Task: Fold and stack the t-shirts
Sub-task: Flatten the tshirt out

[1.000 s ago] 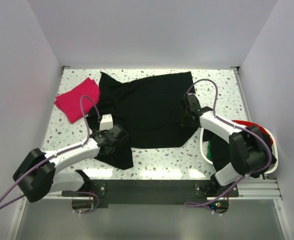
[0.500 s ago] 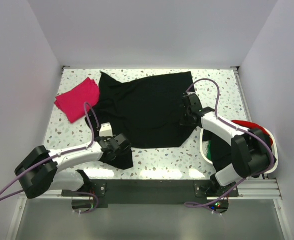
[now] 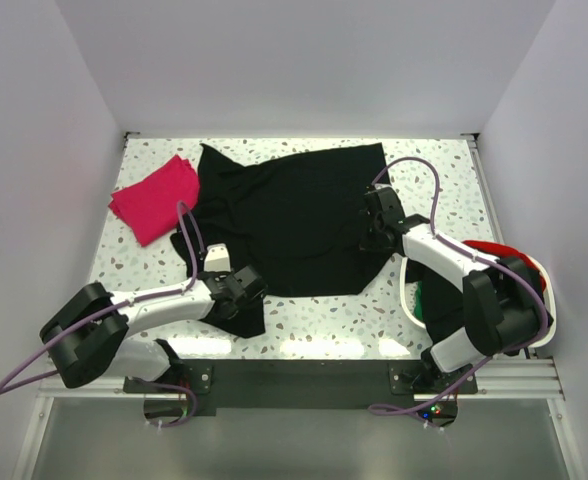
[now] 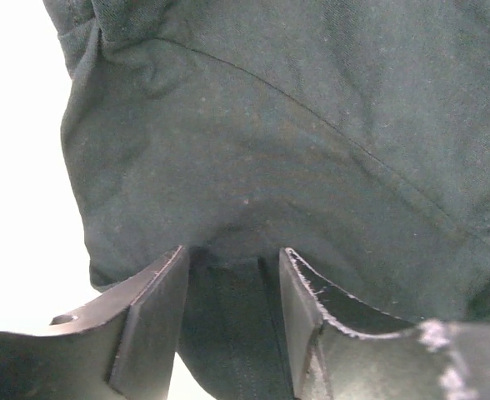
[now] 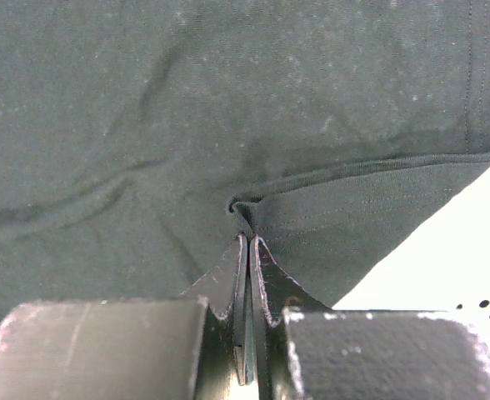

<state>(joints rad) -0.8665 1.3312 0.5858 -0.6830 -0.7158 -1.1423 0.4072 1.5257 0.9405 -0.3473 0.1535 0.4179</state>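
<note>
A large black t-shirt [image 3: 294,215] lies spread over the middle of the table. A magenta-pink t-shirt [image 3: 154,198], folded to a small rectangle, rests at the far left. My left gripper [image 3: 242,290] sits low at the black shirt's near left corner. In the left wrist view the left gripper [image 4: 232,254] has its jaws apart, with a fold of the black cloth [image 4: 270,125] lying between them. My right gripper [image 3: 372,232] is at the shirt's right edge. The right wrist view has that gripper [image 5: 249,237] shut on a pinch of the black hem [image 5: 253,204].
A white-rimmed basket [image 3: 406,290] stands at the near right under the right arm, with red cloth [image 3: 494,247] and green cloth [image 3: 436,297] in it. White walls close in the speckled table [image 3: 444,180] on three sides.
My left gripper has slid toward the near edge onto the black shirt's front left corner, and its jaws have narrowed. The right gripper has kept its pinch and place.
</note>
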